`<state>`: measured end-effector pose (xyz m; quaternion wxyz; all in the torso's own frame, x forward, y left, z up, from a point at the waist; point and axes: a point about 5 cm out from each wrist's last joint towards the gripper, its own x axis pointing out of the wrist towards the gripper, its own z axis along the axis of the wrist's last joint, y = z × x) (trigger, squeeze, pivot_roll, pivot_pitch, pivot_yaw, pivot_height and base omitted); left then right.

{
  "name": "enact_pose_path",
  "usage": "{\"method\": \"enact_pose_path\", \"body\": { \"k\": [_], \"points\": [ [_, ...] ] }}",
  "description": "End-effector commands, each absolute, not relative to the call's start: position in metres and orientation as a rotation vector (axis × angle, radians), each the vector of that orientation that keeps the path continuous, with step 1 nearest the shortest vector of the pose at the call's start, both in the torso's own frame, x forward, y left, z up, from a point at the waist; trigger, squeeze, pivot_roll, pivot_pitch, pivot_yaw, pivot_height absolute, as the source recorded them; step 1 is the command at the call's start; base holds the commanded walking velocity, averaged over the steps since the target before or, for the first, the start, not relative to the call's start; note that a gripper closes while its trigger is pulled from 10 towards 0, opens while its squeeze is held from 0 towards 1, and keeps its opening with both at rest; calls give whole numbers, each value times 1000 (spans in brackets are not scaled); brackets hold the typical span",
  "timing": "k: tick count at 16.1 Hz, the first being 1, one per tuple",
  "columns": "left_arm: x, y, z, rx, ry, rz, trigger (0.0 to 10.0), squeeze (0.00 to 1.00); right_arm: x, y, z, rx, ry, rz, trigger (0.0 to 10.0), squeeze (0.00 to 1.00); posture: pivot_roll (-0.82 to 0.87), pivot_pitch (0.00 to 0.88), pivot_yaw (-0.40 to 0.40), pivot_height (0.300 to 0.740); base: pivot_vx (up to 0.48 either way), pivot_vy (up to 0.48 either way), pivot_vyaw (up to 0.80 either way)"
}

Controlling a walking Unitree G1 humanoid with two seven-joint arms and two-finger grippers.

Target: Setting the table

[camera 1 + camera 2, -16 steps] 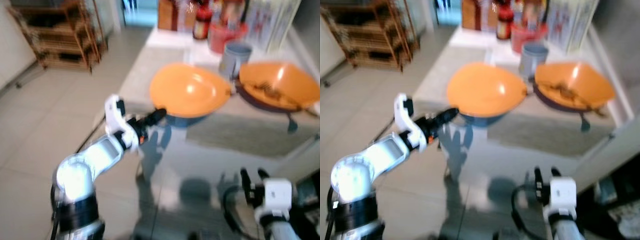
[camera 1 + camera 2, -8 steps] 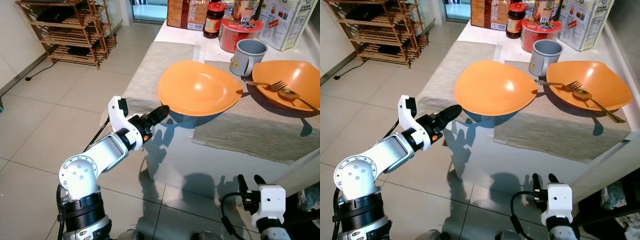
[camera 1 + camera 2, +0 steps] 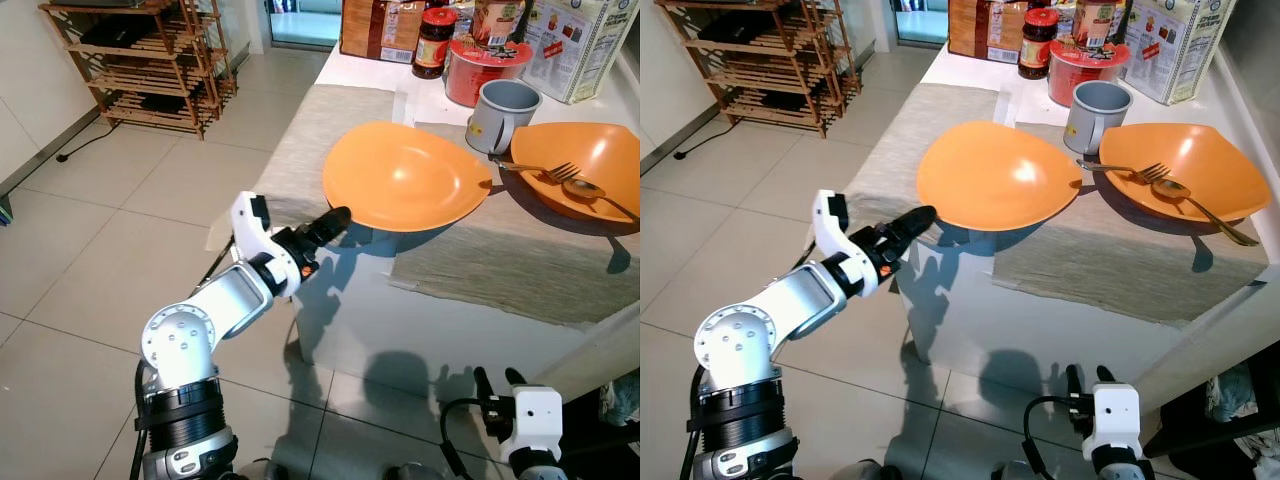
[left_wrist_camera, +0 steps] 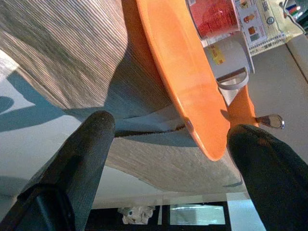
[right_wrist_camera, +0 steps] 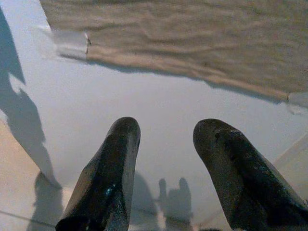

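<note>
An empty orange plate (image 3: 405, 185) lies on a beige placemat (image 3: 500, 270) near the table's left front corner. My left gripper (image 3: 330, 220) reaches up to the plate's near-left rim. In the left wrist view this gripper (image 4: 173, 127) is open, with the orange plate's rim (image 4: 183, 86) between its fingers and not clamped. A second orange plate (image 3: 590, 165) at the right holds a fork (image 3: 535, 170) and a spoon (image 3: 590, 192). A grey mug (image 3: 500, 110) stands between the plates. My right gripper (image 5: 168, 127) hangs open, low beside the white table front.
A red tub (image 3: 490, 70), a jar (image 3: 432, 42) and cereal boxes (image 3: 585, 45) crowd the table's far end. A wooden shelf rack (image 3: 140, 60) stands at the back left. Tiled floor (image 3: 90, 260) lies open to the left of the table.
The view has sharpened from blur and shifted a little, so the camera moved. My left gripper has stayed at the plate's rim, edging slightly closer. The right arm still hangs low.
</note>
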<state>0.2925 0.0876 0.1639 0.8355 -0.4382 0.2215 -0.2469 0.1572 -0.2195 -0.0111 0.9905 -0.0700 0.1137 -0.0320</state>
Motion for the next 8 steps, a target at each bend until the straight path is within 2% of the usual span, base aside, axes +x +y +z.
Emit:
{"method": "enact_pose_path", "body": {
  "k": [1, 8],
  "points": [
    [295, 84, 164, -911, 468, -535, 10000, 0, 154, -221, -10, -133, 210, -77, 10000, 0, -117, 70, 67, 740, 0, 0, 0],
    [310, 73, 163, -893, 442, -551, 10000, 0, 147, -208, 9, -101, 100, 44, 10000, 0, -145, 78, 69, 740, 0, 0, 0]
  ]
}}
